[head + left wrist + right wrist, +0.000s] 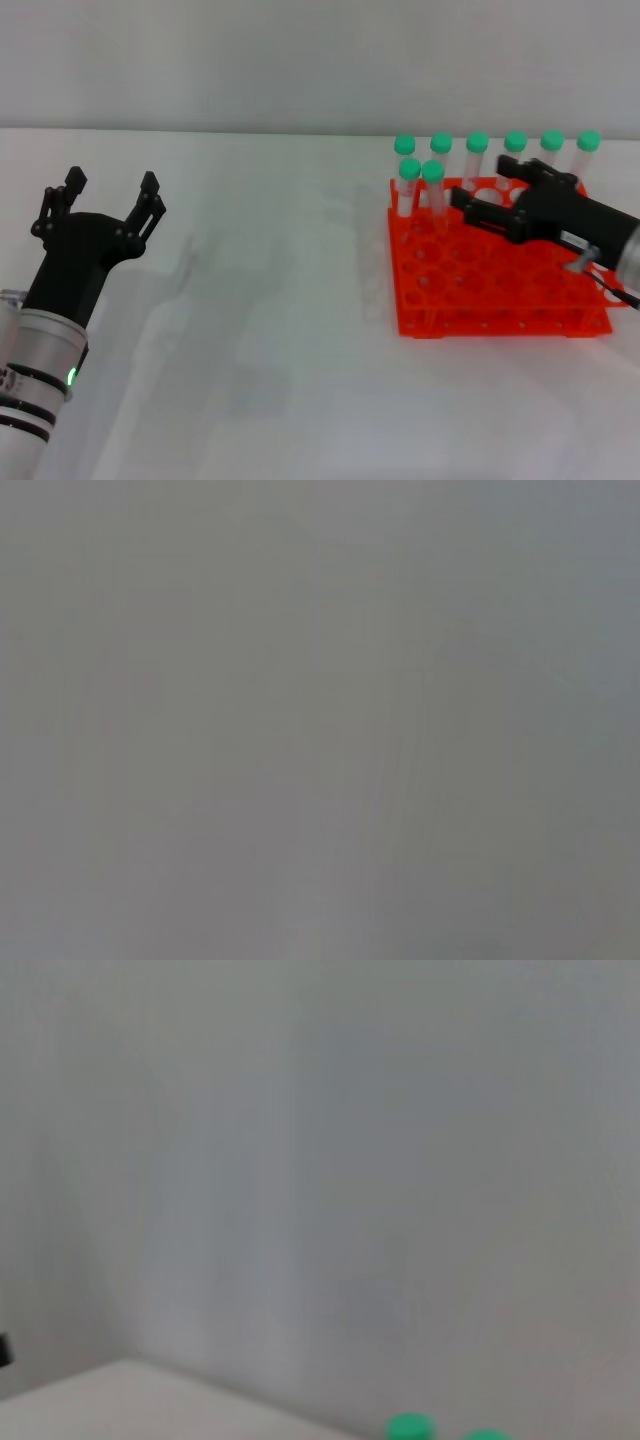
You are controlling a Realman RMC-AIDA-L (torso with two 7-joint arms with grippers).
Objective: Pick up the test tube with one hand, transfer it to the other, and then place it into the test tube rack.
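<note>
Tube [432, 172]: no gripper holds one, and all eight green-capped tubes stand upright in the rack [500, 300]. The task's own is probably this one in the second row, nearest the right gripper, though it cannot be told from its neighbour just beside it. Judged from that, pick-up, handover and placing look done, and the step in hand is the release and retreat.

Nearest the camera, the left gripper [112, 190] hangs over the bare table [250, 380] at the robot's left, well apart from the rack. Its arm rises from the lower corner with the green ring light lit, and its fingers point away, spread wide and empty. Its wrist view shows only plain grey.

Farther off, the right gripper [485, 185] reaches in from the right, lying low and nearly level over the rack's top tier. Its fingers are parted with nothing between them, and their tips are near the tube but seemingly not touching it. Behind it, the other tubes [477, 143] fill the back row. The right wrist view catches only two green caps [410, 1426] at its edge, against the wall [350, 1160].

The next move calls for a clean lift up and back, keeping the fingers away from the caps, since a sideways sweep could tip the two second-row tubes.
</note>
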